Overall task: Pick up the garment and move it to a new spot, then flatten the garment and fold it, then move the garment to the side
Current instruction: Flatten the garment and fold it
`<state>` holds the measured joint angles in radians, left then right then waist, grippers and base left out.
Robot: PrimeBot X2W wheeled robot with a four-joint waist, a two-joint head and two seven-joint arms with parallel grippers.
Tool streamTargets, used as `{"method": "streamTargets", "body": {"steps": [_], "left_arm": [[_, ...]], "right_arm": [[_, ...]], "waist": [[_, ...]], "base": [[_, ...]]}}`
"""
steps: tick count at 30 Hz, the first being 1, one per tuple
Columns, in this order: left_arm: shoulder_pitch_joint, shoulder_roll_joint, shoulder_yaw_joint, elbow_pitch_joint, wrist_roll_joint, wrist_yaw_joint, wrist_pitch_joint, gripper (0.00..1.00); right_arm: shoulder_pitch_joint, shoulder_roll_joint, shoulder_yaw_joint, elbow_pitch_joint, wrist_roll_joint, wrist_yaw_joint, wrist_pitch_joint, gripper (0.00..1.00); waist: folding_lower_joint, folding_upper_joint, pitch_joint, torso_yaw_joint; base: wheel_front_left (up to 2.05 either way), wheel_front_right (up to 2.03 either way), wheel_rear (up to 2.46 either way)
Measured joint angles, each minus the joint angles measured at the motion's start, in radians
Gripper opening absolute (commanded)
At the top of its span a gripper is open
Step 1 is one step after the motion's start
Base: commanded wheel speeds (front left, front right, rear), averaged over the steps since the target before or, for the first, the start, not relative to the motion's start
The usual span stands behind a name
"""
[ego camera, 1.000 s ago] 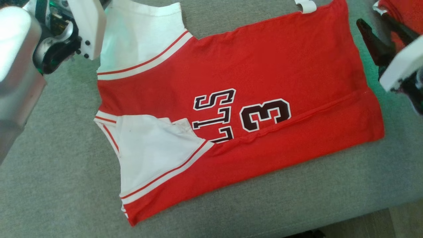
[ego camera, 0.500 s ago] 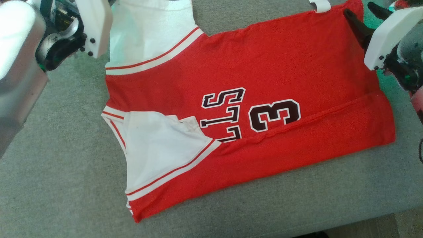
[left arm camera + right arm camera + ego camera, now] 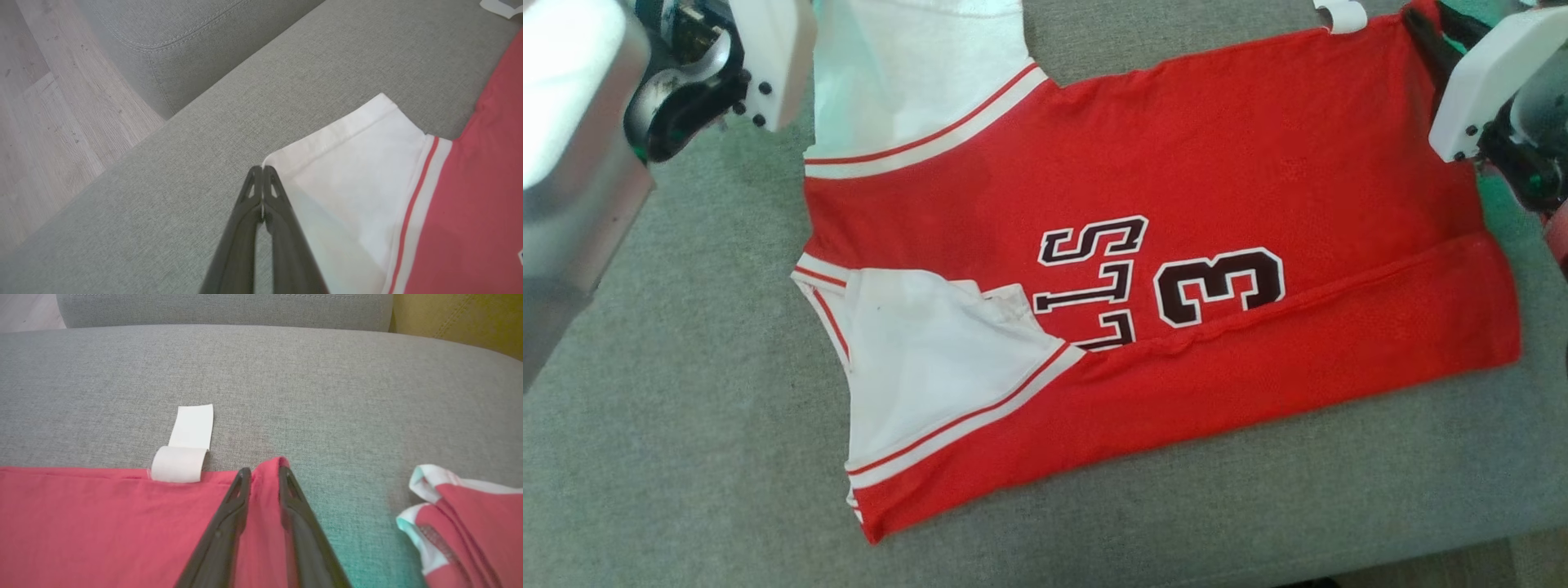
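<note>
The garment (image 3: 1217, 163) is a red jersey with white sleeves and dark lettering, lying folded lengthwise on a grey sofa cushion (image 3: 686, 408). In the left wrist view my left gripper (image 3: 262, 167) is shut, its tips pinching the corner of the far white sleeve (image 3: 359, 171). My right gripper (image 3: 264, 470) sits at the garment's far right hem corner, its fingers closed in on a raised ridge of red cloth (image 3: 102, 522) that fills the gap between them. The head view shows the right gripper (image 3: 1425, 16) at the top right corner of the jersey.
A white label (image 3: 184, 457) sticks out from the hem just left of the right gripper. Another red and white garment (image 3: 461, 522) lies bunched to its right. Wooden floor (image 3: 49, 122) lies beyond the cushion's left edge. A yellow cushion (image 3: 470, 322) stands behind.
The head camera has shifted a little. My right gripper came in from the right to the hem corner and closed from wide open onto the red cloth. The left gripper stayed shut.
</note>
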<state>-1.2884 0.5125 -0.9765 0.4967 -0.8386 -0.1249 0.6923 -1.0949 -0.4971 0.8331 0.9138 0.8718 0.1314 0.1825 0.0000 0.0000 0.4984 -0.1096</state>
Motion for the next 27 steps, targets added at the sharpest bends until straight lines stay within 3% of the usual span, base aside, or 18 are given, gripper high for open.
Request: {"method": "streamTargets", "body": {"steps": [4, 6, 16, 27], "left_arm": [[-0.003, -0.002, -0.010, 0.003, -0.010, 0.000, -0.009, 0.00], [-0.003, -0.002, -0.018, 0.005, -0.010, 0.000, -0.016, 0.00], [-0.018, -0.001, -0.032, 0.013, -0.005, 0.000, -0.089, 0.00], [-0.063, 0.018, -0.030, 0.017, 0.020, -0.008, -0.270, 0.00]], "right_arm": [[-0.011, 0.000, 0.026, 0.018, 0.012, 0.000, -0.016, 0.20], [-0.022, 0.000, 0.036, 0.031, 0.016, 0.000, -0.029, 0.00], [-0.058, -0.002, 0.065, 0.063, 0.047, 0.000, -0.095, 0.00], [-0.059, -0.071, 0.031, -0.003, 0.231, 0.000, -0.148, 0.00]], "waist": [[0.0000, 0.0000, 0.003, 0.009], [0.0000, 0.0000, 0.005, 0.013], [0.0000, 0.0000, 0.000, 0.019], [-0.0001, 0.0000, -0.058, 0.026]], "base": [[0.00, 0.00, 0.00], [0.00, 0.00, 0.00], [0.00, 0.00, 0.00], [0.00, 0.00, 0.00]]}}
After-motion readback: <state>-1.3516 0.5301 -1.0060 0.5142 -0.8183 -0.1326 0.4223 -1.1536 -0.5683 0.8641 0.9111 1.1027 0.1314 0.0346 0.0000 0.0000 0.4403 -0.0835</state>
